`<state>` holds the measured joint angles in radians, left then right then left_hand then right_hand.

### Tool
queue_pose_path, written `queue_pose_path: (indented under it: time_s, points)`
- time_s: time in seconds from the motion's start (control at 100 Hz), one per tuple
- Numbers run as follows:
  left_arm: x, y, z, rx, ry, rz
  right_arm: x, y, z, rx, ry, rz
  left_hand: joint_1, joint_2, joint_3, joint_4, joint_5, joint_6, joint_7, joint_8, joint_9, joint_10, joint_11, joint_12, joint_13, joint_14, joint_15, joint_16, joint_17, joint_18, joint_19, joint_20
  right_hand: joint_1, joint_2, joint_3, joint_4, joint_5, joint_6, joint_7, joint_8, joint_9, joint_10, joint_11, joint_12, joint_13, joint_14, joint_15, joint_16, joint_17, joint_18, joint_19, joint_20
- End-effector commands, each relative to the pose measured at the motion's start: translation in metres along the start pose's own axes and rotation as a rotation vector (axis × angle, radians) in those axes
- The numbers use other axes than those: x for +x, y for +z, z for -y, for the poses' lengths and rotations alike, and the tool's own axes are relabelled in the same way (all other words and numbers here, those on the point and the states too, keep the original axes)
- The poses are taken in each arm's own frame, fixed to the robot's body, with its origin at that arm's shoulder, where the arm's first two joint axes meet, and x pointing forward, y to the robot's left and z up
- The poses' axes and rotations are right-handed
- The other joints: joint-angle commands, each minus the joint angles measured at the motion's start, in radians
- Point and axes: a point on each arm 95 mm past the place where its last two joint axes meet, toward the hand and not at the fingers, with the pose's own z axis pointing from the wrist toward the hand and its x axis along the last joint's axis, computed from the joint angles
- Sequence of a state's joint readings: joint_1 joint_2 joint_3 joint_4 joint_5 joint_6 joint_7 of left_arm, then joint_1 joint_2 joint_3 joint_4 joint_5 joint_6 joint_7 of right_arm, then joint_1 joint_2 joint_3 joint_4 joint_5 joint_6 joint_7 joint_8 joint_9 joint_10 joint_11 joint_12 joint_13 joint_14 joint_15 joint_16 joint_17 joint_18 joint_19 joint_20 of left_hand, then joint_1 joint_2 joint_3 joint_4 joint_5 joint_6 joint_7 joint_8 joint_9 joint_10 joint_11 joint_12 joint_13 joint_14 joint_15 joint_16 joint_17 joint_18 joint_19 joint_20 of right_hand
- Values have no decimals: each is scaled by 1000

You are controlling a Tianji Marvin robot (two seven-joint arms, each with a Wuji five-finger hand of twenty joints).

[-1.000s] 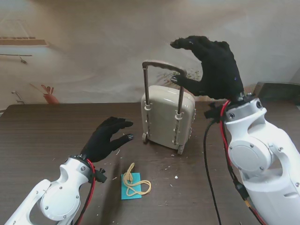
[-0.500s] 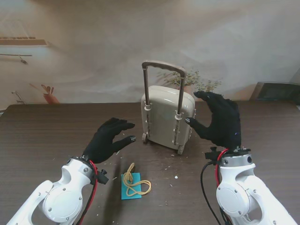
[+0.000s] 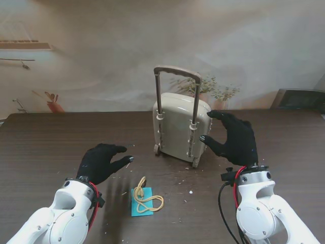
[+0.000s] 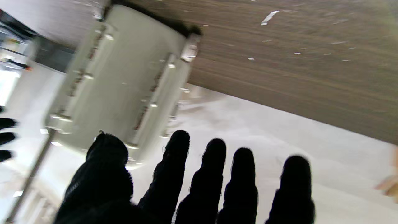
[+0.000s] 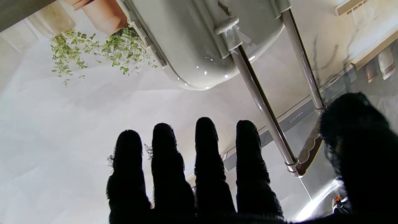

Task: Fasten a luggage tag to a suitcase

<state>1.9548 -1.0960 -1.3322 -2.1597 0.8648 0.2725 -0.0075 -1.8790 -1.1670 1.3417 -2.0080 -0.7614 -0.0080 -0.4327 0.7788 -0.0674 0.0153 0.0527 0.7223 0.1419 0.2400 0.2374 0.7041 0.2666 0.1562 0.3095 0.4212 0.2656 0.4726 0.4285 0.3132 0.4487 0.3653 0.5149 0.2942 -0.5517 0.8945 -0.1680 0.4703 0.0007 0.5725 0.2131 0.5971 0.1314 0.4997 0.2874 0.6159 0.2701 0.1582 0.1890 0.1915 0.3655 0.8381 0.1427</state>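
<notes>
A small beige suitcase (image 3: 180, 127) stands upright mid-table with its brown telescopic handle (image 3: 177, 72) raised; both wrist views show it too, the shell (image 4: 124, 84) and the handle rods (image 5: 264, 102). A teal luggage tag (image 3: 142, 202) with a yellow loop cord (image 3: 147, 200) lies flat on the table nearer to me. My right hand (image 3: 233, 138) is open beside the suitcase's right side, fingers close to the shell; contact is unclear. My left hand (image 3: 101, 162) is open, hovering left of the tag and holding nothing.
The dark wooden table (image 3: 51, 147) carries small white crumbs around the tag and suitcase. A pale printed backdrop (image 3: 91, 56) rises behind the table's far edge. A dark object (image 3: 299, 99) sits at the far right.
My right hand came down from above the handle to the suitcase's right side. My left hand drew back toward me and to the left, away from the suitcase.
</notes>
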Motion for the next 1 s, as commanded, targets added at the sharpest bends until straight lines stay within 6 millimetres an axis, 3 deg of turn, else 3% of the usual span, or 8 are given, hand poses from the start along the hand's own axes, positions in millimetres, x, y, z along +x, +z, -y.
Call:
queue_pose_path:
  time_s: [0.0, 0.04, 0.08, 0.21, 0.26, 0.3, 0.79, 0.99]
  points:
    - [2, 0, -2, -2, 16, 17, 3, -1, -2, 4, 15, -10, -40, -48, 7, 13, 77, 73, 21, 21, 74, 33, 68, 45, 111, 21, 72, -50, 48, 83, 237, 92, -6, 13, 9, 1, 4, -2, -3, -23, 16, 10, 4, 0, 24, 4, 5, 13, -3, -30, 6, 8]
    - [1, 1, -2, -5, 51, 45, 4, -2, -3, 5, 25, -13, -59, -65, 14, 11, 112, 75, 39, 37, 116, 37, 109, 61, 191, 21, 89, -52, 21, 91, 542, 3, -6, 13, 8, 1, 8, -7, -2, -22, 22, 9, 4, 0, 27, 5, 6, 14, -1, -30, 7, 9]
    - [-1, 1, -3, -17, 90, 66, 5, -2, -3, 5, 39, -11, -71, -75, 10, 11, 143, 73, 56, 47, 151, 36, 142, 74, 260, 18, 89, -59, 28, 95, 685, 32, -3, 9, 8, 1, 12, -11, -1, -22, 25, 9, 3, -1, 32, 5, 8, 15, 1, -30, 8, 9]
    - [-1, 3, -9, -72, 183, 108, 7, -4, -4, 11, 79, 4, -94, -105, 9, 16, 205, 58, 117, 86, 236, 30, 224, 108, 496, -8, 12, -130, 175, 95, 843, 86, 5, 1, 10, 2, 18, -17, 0, -21, 35, 13, 1, -2, 38, 10, 10, 16, 3, -27, 9, 10]
    - [1, 5, -13, -103, 206, 120, 8, -4, -5, 14, 90, 7, -97, -111, 11, 17, 215, 51, 136, 96, 256, 27, 243, 120, 682, -37, -205, -265, 229, 91, 888, 89, 5, 1, 11, 2, 18, -19, -1, -20, 37, 12, 0, -2, 37, 8, 9, 16, 4, -27, 9, 10]
    - [3, 5, -16, -130, 224, 131, 8, -5, -5, 18, 99, 6, -94, -114, 12, 18, 219, 43, 146, 102, 266, 19, 255, 126, 730, -56, -225, -280, 264, 74, 914, 91, 3, 2, 10, 1, 18, -21, -1, -20, 39, 13, -1, -2, 37, 10, 8, 15, 3, -28, 9, 10]
    - [17, 35, -62, -276, 346, 181, 11, -13, -18, -23, 122, 15, -56, -188, 65, 37, 207, 8, 399, 179, 346, 2, 388, 217, 862, -149, -83, -269, 500, -104, 1196, 17, 9, -1, 10, 2, 30, -33, -3, -17, 63, 14, -6, -4, 45, 16, 6, 17, 4, -26, 7, 10]
    - [17, 46, -79, -338, 361, 184, 12, -14, -18, -16, 138, 15, -48, -194, 80, 39, 199, 5, 442, 183, 355, 0, 408, 230, 865, -168, -9, -246, 526, -130, 1227, -9, 9, -1, 11, 2, 39, -38, -3, -16, 73, 15, -8, -5, 47, 19, 5, 18, 4, -26, 5, 9]
